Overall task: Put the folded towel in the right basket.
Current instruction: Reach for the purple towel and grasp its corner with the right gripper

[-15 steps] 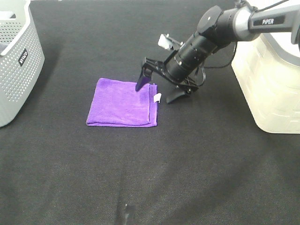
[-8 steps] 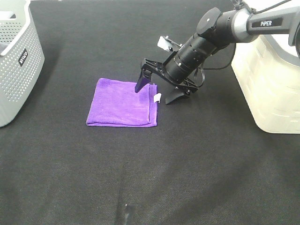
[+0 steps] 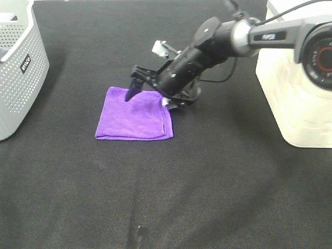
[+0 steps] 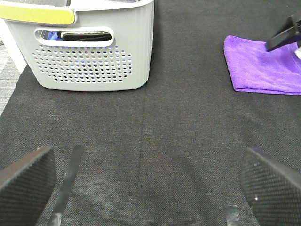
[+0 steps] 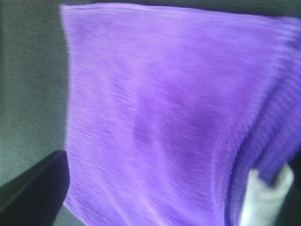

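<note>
The folded purple towel (image 3: 134,115) lies flat on the black table, left of centre. My right gripper (image 3: 154,96) is open and low over the towel's far edge. One finger (image 3: 133,89) is over the middle of that edge and the other (image 3: 177,103) at the far right corner by the white tag. In the right wrist view the towel (image 5: 160,103) fills the frame, with a dark fingertip (image 5: 33,188) at its edge and the tag (image 5: 263,200) visible. The right basket (image 3: 298,83) is cream. My left gripper (image 4: 146,188) is open and empty, well short of the towel (image 4: 263,66).
A grey perforated basket (image 3: 18,67) stands at the left edge; it also shows in the left wrist view (image 4: 94,52) with dark items inside. The cream basket stands at the table's right edge behind the right arm (image 3: 238,39).
The right gripper has moved left and now spans part of the towel's far edge, where before it sat at the far right corner. The towel's right edge has shifted slightly.
</note>
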### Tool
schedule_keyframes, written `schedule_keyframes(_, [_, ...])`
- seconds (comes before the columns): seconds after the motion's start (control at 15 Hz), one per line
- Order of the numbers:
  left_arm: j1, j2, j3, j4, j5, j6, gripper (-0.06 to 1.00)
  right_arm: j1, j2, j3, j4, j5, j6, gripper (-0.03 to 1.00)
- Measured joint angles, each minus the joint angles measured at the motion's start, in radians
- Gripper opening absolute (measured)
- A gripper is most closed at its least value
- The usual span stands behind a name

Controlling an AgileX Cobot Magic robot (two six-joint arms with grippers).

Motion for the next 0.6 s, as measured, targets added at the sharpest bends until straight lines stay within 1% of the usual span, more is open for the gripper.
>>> schedule_keyframes(0.07, [0.000, 0.000, 0.000, 0.000, 0.000, 0.000, 0.99, 0.020, 0.008, -0.005, 0.003, -0.022, 0.000, 0.87])
schedule_keyframes(0.13, [0.000, 0.000, 0.000, 0.000, 0.000, 0.000, 0.99, 0.040, 0.014, -0.006, 0.007, -0.043, -0.001, 0.82])
schedule_keyframes(0.2, [0.000, 0.000, 0.000, 0.000, 0.000, 0.000, 0.99, 0.050, 0.019, -0.006, 0.008, -0.057, -0.001, 0.74])
schedule_keyframes(0.27, [0.000, 0.000, 0.000, 0.000, 0.000, 0.000, 0.99, 0.055, 0.021, -0.006, 0.010, -0.066, -0.001, 0.60])
schedule_keyframes(0.4, [0.000, 0.000, 0.000, 0.000, 0.000, 0.000, 0.99, 0.055, 0.034, -0.006, 0.015, -0.069, -0.001, 0.25])
schedule_keyframes(0.47, [0.000, 0.000, 0.000, 0.000, 0.000, 0.000, 0.99, 0.055, 0.036, -0.006, 0.015, -0.068, -0.005, 0.12])
schedule_keyframes(0.6, [0.000, 0.000, 0.000, 0.000, 0.000, 0.000, 0.99, 0.055, 0.022, -0.002, 0.013, -0.064, -0.013, 0.12])
